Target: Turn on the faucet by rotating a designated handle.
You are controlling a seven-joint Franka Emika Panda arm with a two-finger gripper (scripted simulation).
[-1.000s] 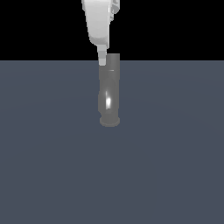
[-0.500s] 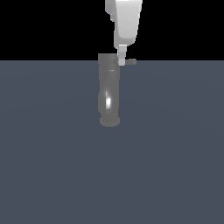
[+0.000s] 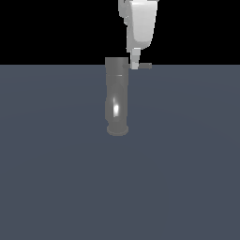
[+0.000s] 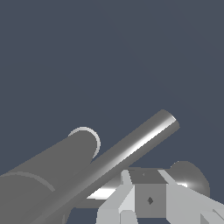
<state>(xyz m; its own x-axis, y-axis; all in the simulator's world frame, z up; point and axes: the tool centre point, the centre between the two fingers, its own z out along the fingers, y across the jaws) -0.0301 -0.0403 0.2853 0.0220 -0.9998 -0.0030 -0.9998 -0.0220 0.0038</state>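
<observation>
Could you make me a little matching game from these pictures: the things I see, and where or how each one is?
Things:
1. faucet
2. handle
3. gripper
4. floor

Descriptions:
A. flat, dull blue-grey, spread under everything
B. white, coming down from above
C. upright shiny cylinder with a bright glint
D. thin grey rod pointing to the exterior view's right

Pairs: 1-C, 2-D, 3-B, 4-A

faucet (image 3: 116, 96) - glossy grey metal | handle (image 4: 131, 151) - shiny metal
</observation>
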